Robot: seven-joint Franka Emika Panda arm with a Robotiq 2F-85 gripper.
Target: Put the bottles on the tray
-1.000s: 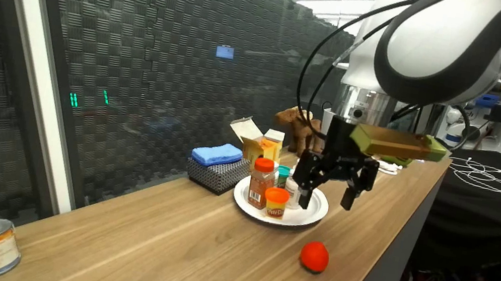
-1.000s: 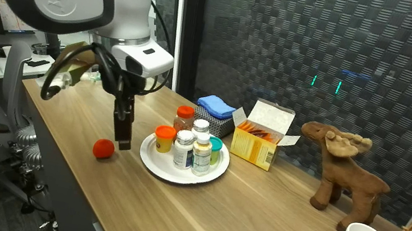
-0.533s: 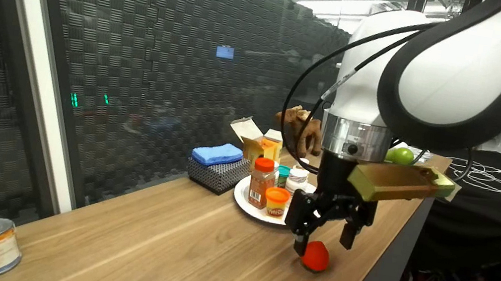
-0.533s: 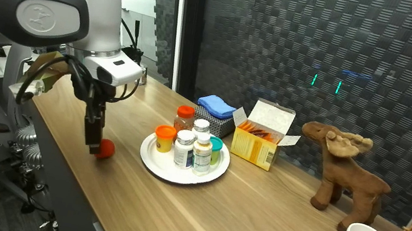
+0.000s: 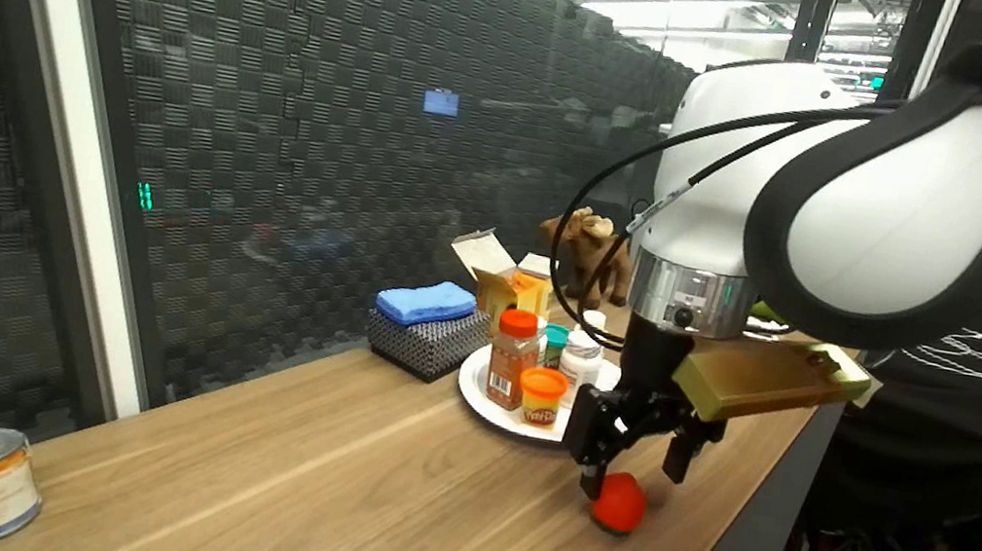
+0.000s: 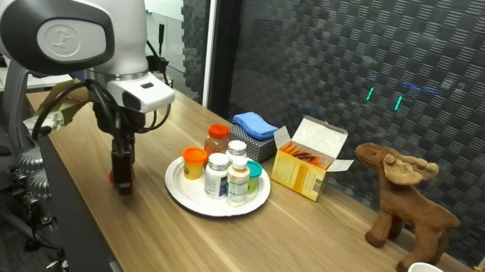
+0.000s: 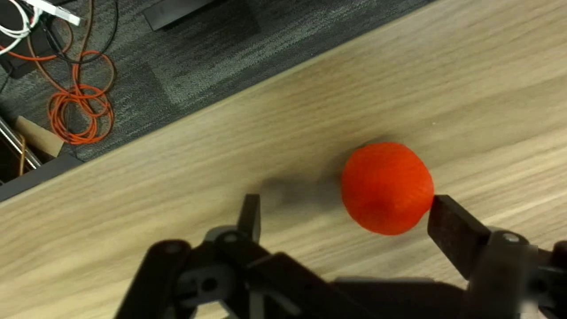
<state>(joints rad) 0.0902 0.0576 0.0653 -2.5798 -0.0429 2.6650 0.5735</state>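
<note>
Gripper [image 7: 346, 199] — jaws wide, holding nothing; red ball [image 7: 387, 188] off-centre at tips, nearer one finger [image 7: 454, 232]. Bottles [image 6: 216, 178] — upright on plate [image 6: 184, 195], apart from jaws.

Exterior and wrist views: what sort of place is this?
Likely a robotics lab: a robot arm over a wooden counter, dark foam-like panels along the back, and an orange cable coiled on the floor.
</note>
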